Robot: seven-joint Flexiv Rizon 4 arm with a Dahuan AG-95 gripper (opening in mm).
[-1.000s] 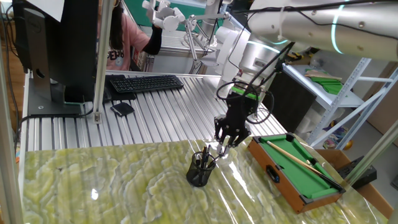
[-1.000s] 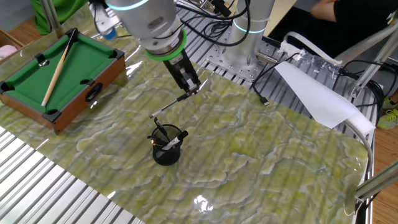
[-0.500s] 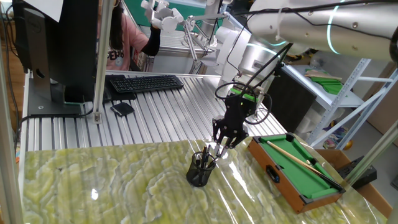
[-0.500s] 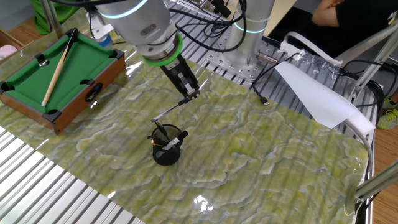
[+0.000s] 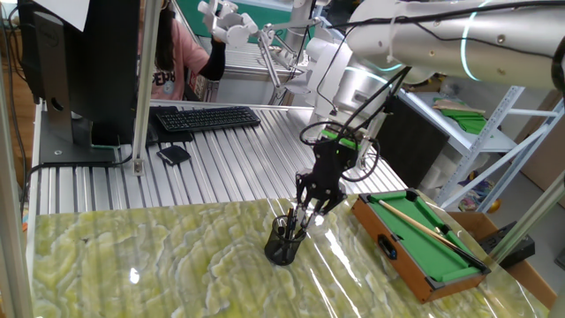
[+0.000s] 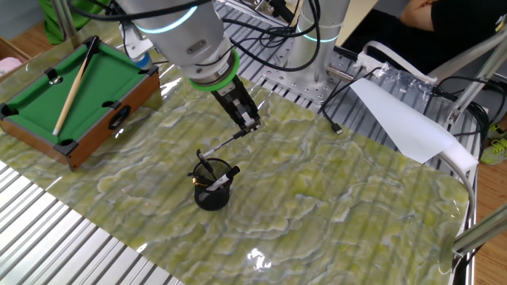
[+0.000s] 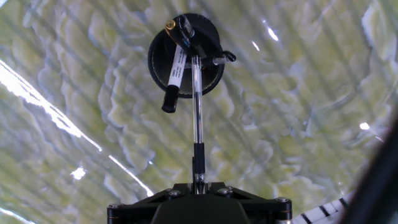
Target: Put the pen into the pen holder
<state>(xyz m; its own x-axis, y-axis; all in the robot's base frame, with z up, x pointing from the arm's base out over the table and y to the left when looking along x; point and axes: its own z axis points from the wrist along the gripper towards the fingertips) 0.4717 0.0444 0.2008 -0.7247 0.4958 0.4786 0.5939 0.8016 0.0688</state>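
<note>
The pen (image 7: 196, 106) is a slim dark rod with a clear lower half, held at its top end by my gripper (image 7: 198, 182), which is shut on it. It hangs slanted, its tip pointing at the mouth of the pen holder (image 7: 186, 55), a black mesh cup with other dark pens sticking out. In one fixed view the gripper (image 5: 314, 201) sits just above and right of the pen holder (image 5: 282, 242). In the other fixed view the pen (image 6: 222, 146) slopes down from the gripper (image 6: 249, 127) toward the pen holder (image 6: 212, 190).
A toy pool table (image 5: 422, 240) with green felt and a wooden cue stands right of the cup, also seen as the pool table (image 6: 70, 95). A keyboard (image 5: 205, 117) and monitor stand lie on the ribbed metal behind the marbled mat (image 6: 333, 190).
The gripper has tilted and shifted with the pen, bringing the pen's tip closer over the holder's mouth. The grip has not changed.
</note>
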